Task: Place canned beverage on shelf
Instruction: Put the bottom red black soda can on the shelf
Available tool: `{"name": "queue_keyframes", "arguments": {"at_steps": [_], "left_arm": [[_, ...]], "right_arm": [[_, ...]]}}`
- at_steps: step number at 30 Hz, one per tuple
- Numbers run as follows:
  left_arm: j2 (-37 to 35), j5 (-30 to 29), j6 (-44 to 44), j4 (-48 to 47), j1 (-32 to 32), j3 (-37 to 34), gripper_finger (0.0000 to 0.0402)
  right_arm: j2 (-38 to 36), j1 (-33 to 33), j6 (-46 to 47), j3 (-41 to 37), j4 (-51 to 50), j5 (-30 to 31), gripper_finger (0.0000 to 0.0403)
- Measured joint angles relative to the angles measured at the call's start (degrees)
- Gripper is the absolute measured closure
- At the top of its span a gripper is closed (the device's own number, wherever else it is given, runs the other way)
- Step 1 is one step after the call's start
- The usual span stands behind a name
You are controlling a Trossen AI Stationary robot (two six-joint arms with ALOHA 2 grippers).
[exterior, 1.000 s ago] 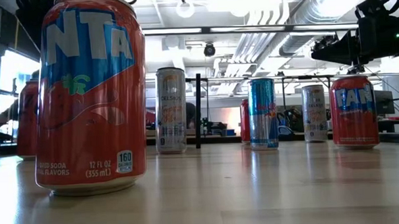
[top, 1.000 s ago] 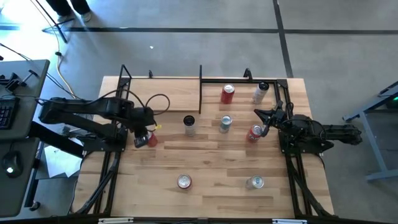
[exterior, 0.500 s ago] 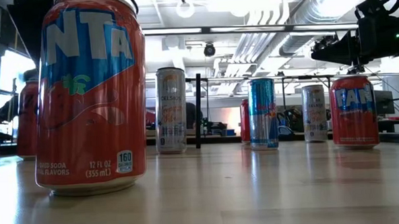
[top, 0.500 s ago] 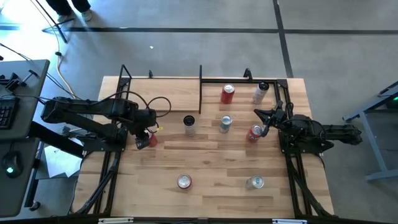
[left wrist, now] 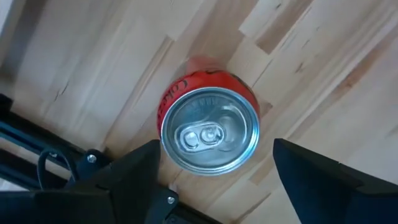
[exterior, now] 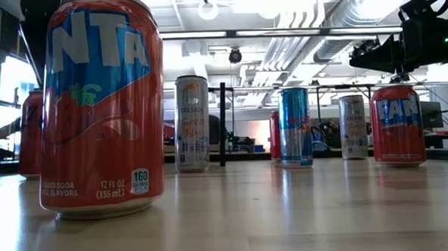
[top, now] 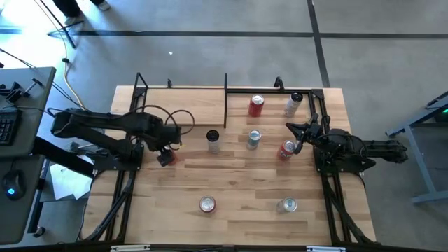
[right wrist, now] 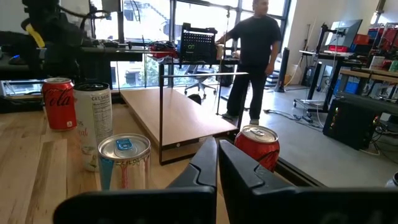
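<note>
A red cola can (left wrist: 209, 129) stands upright on the tabletop at the left (top: 164, 158). My left gripper (left wrist: 216, 146) points down over it (top: 166, 142). It is open, with one finger on each side of the can's silver top and room between. The shelf (top: 210, 89), a narrow pale board with black rod uprights, runs along the table's far edge (right wrist: 174, 115). My right gripper (top: 297, 130) waits level at the right side, shut (right wrist: 217, 163), with nothing in it.
Other cans stand about: a red one (top: 256, 106) and a white one (top: 293, 103) by the shelf, a white (top: 213, 140), a blue (top: 253, 139) and a red Fanta (top: 286, 150) mid-table, and two near the front edge (top: 207, 204) (top: 287, 205). A person (right wrist: 255, 56) stands beyond the table.
My left arm has reached a little farther toward the table's right and sunk over the red cola can, its wrist rolling as it went. The can has kept its place.
</note>
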Motion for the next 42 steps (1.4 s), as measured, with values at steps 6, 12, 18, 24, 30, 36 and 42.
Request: {"name": "queue_keyframes", "arguments": {"at_steps": [6, 12, 18, 24, 30, 36, 42], "left_arm": [[2.9, 0.6, -2.5, 0.2, 0.3, 0.0, 0.0096], [3.7, 0.9, -4.1, 0.8, 1.1, 0.0, 0.0097], [4.0, 1.4, -4.5, 1.2, 1.4, -0.9, 0.0117], [4.0, 2.2, -2.4, 1.7, 4.0, -0.9, 0.0156], [4.0, 3.8, 2.3, 1.9, 8.5, -0.7, 0.0169], [4.5, 0.9, 8.2, 2.5, 13.5, 4.5, 0.0169], [8.4, -0.7, 16.7, -1.2, 21.6, 13.5, 0.0169]], "right_arm": [[0.0, 0.0, 0.0, 0.0, 0.0, 0.0, 0.0403], [0.0, 0.0, 0.0, 0.0, 0.0, 0.0, 0.0403], [0.0, 0.0, 0.0, 0.0, 0.0, 0.0, 0.0403], [0.0, 0.0, 0.0, 0.0, 0.0, 0.0, 0.0403], [0.0, 0.0, 0.0, 0.0, 0.0, 0.0, 0.0403], [0.0, 0.0, 0.0, 0.0, 0.0, 0.0, 0.0403], [0.0, 0.0, 0.0, 0.0, 0.0, 0.0, 0.0403]]}}
